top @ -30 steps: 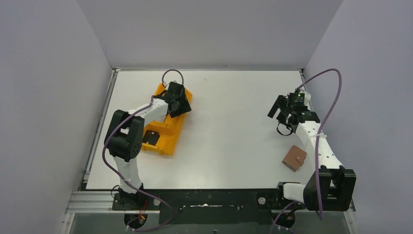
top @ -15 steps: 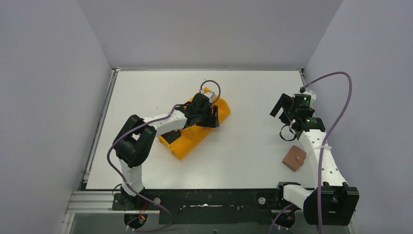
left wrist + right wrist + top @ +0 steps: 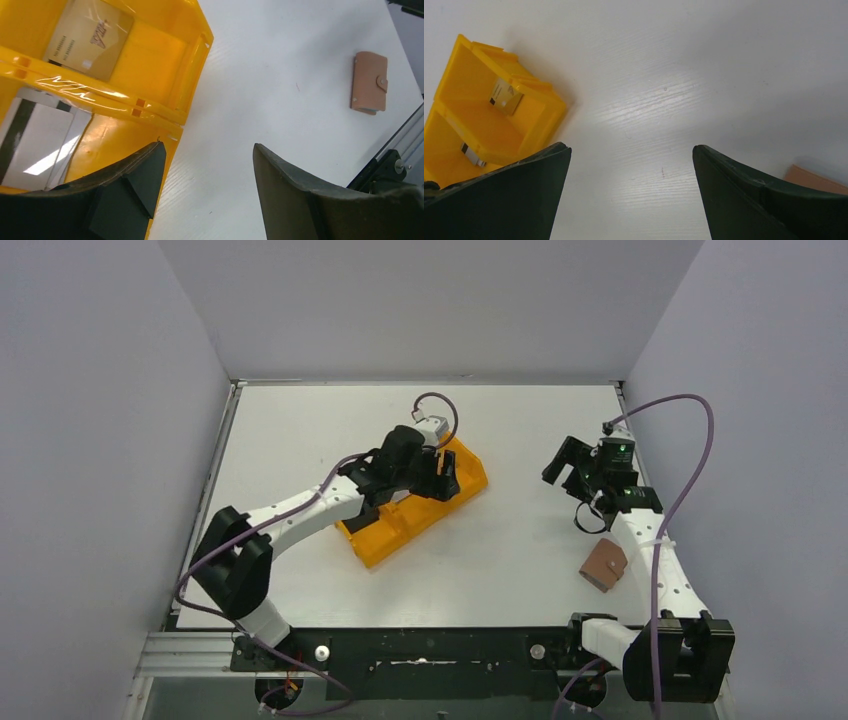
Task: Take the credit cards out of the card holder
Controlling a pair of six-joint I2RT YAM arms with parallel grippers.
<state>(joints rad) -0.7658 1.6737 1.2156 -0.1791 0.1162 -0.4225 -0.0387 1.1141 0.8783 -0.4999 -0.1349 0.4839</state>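
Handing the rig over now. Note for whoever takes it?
Left end effector: open, one finger over the edge of the orange tray, the other over the table.
Right end effector: open, empty.
Card holder: closed, near the table's right edge.
Done: gold-tan card and silvery grey card lie in separate tray compartments.
Left: black card not in view; locate it.

The brown card holder [image 3: 604, 565] is lying shut, well apart from the gold-tan card [image 3: 90, 39] and silvery grey card [image 3: 37, 145], which are sitting in adjoining compartments of the orange tray [image 3: 194, 75].
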